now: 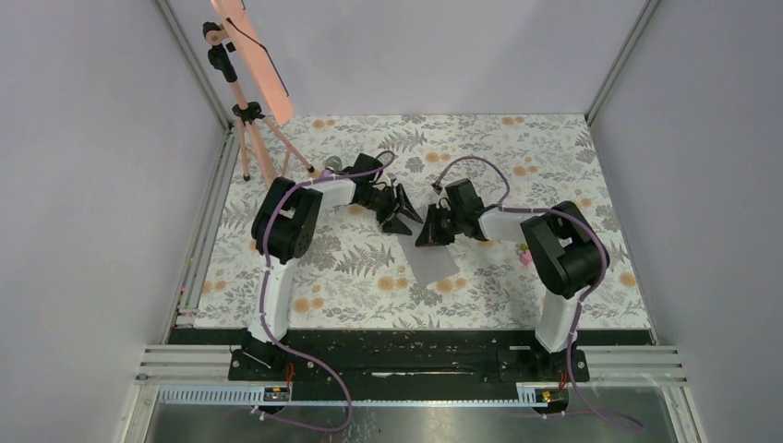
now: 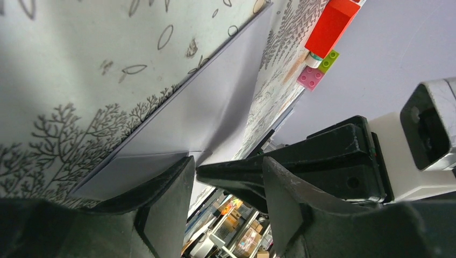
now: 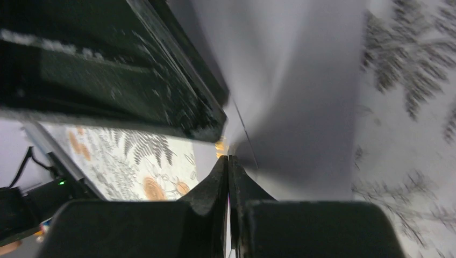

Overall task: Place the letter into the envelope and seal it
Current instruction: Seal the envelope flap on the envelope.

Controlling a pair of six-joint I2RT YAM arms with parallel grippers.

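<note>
Floral table (image 1: 369, 268), envelope (image 1: 434, 263) flat mid-table, slightly toward the near edge, letter not visible; your right gripper (image 3: 228, 161) is clenched at the flap crease, left gripper (image 2: 227, 164) released, so pin the body, then fold slowly.

Left arm (image 1: 286, 221): rose from its base, elbow folded high, forearm stretched right toward the centre.
Left gripper (image 2: 227, 164): set low, fingers (image 2: 166, 199) spread apart with nothing between the pads, tips aimed at the opposite gripper.
Right arm (image 1: 563, 245): mirrored pose, elbow folded high, forearm stretched left toward the centre.
Right gripper (image 3: 228, 161): set low, fingers (image 3: 212, 188) pressed together, pressing on top of the envelope (image 3: 301, 97). In the left wrist view its tip pointed into the gap of the left fingers. The two grippers were close, tip to tip.
</note>
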